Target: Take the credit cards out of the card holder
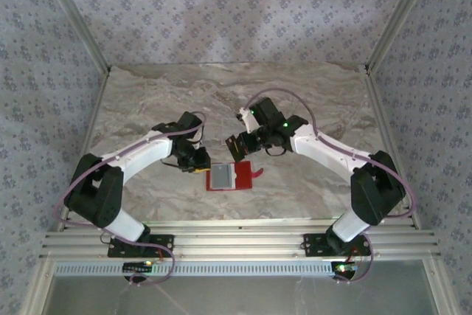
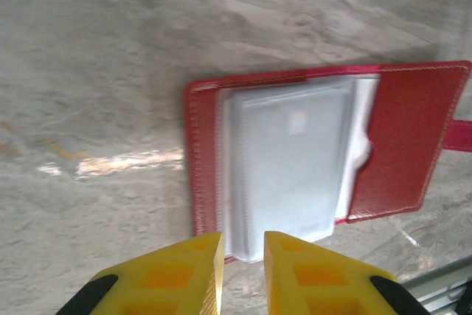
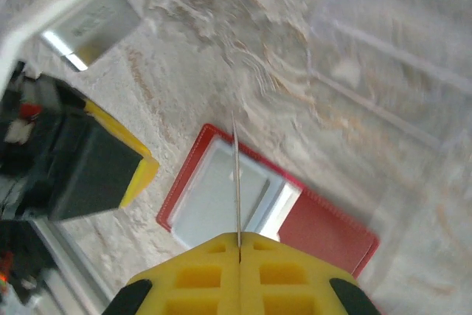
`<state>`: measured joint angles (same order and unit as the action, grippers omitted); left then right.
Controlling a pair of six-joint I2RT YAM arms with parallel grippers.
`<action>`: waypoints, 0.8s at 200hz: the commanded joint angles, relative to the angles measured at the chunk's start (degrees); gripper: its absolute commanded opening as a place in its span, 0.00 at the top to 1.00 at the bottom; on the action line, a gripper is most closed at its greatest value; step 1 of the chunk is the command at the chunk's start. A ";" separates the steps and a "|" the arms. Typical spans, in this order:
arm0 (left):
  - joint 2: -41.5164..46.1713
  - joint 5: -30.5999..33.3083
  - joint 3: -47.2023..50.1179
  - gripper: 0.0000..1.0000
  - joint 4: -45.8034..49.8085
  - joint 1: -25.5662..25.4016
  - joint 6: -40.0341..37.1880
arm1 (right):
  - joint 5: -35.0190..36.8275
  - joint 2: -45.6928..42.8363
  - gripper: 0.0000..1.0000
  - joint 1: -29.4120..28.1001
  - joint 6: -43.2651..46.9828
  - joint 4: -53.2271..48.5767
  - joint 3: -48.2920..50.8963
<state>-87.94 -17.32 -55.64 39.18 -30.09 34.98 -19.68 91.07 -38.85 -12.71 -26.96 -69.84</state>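
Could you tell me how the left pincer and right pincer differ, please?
The left pincer is slightly open, holding nothing; the right pincer is shut on a credit card, seen edge-on. The left pincer sits at the edge of the card holder; the right pincer hangs apart from it. Both have yellow fingers.

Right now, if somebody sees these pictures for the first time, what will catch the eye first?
The red card holder lies open on the marble table between the two arms, its pale plastic sleeves showing. Close by, the right gripper is shut on a thin credit card, seen edge-on. The left gripper, slightly open, sits at one edge of the holder.
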 commanded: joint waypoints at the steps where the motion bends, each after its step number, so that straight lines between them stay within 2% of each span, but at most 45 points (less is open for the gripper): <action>1: 1.12 -1.48 1.45 0.77 0.35 0.80 -0.47 | -3.48 3.17 1.00 1.61 20.20 -8.67 -5.39; 33: 0.62 -4.27 2.17 0.77 0.02 1.69 -0.90 | -3.77 7.79 1.00 2.38 42.42 -18.28 -14.68; 57: 1.19 -5.07 3.40 0.77 -1.94 2.13 -0.67 | 0.01 12.65 1.00 2.64 52.92 -23.80 -21.53; 119: 1.62 -5.00 4.18 0.77 -1.73 4.06 -1.38 | 5.97 28.78 1.00 3.16 65.00 -38.66 -45.03; 160: 0.72 -5.32 4.13 0.77 -1.94 6.31 -2.11 | 9.01 36.34 1.00 3.78 67.93 -42.47 -54.48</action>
<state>-87.83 -21.47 -51.57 37.30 -25.10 34.26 -13.63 124.14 -35.66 49.76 -63.09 -119.55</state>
